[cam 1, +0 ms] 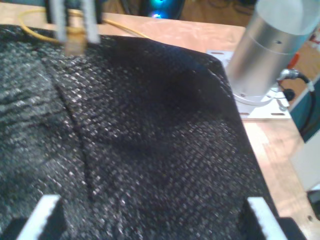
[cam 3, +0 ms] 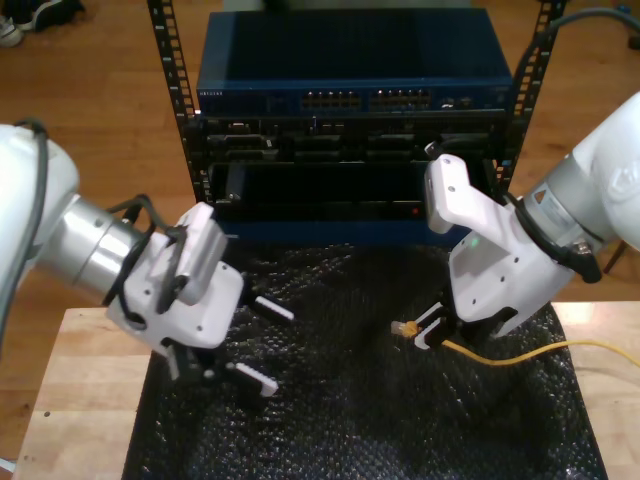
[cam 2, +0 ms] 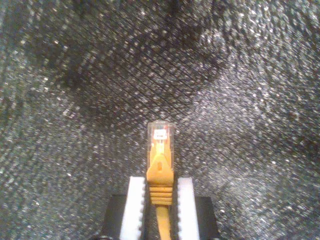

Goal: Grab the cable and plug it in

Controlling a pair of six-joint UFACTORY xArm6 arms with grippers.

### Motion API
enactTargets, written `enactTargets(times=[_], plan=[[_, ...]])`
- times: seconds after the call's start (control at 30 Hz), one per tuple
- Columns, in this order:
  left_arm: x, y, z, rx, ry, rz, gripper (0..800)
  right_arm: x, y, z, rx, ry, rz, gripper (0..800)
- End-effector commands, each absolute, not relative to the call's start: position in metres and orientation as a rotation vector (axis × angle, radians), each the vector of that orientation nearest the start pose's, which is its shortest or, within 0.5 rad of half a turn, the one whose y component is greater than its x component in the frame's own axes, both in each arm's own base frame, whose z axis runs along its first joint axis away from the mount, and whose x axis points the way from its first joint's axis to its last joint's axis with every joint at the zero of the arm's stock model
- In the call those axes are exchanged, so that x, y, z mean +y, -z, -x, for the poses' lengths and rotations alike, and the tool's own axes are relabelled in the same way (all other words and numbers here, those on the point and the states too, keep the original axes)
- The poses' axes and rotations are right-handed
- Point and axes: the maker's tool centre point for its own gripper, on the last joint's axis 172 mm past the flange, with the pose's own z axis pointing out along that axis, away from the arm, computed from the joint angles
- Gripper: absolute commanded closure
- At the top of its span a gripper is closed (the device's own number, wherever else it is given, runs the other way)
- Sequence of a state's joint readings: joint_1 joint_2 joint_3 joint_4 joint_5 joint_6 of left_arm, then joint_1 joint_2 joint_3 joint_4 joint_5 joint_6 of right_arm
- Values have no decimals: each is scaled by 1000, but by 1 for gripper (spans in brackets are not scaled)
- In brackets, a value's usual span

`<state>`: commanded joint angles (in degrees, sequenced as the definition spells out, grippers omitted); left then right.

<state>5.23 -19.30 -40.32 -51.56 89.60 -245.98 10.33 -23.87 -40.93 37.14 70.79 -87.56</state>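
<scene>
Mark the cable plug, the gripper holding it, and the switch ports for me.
plug [cam 2: 160,134]: second wrist view, clear tip.
my second gripper [cam 2: 160,200]: second wrist view, between its fingertips.
switch [cam 3: 355,100]: exterior view, port row.

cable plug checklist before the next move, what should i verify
1. Hold on the cable: ok. My second gripper is shut on the long thin yellow-orange network cable, with the white ridged fingers on the boot.
2. Clear plastic plug free ahead of the fingers: ok.
3. Plug lifted off the black bubble-wrap mat: ok, going by the exterior view.
4. Plug aimed at the blue rack switch: not ok; it points toward the exterior view's left.
5. My first gripper free: ok, open over the mat.
6. Cable slack: cannot tell; it runs off the exterior view's right.
</scene>
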Motion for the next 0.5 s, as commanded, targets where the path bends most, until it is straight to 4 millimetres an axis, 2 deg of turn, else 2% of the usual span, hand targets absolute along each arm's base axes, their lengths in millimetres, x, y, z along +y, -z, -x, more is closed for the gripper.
enactTargets(times=[0.23,0.5], plan=[[-205,-263,-309,-1637,-625,-1550,0,204,-247,-313,-1697,419,1918,794],[-211,-259,-330,-1670,-661,-1616,0,212,-261,-317,-1651,470,1920,794]])
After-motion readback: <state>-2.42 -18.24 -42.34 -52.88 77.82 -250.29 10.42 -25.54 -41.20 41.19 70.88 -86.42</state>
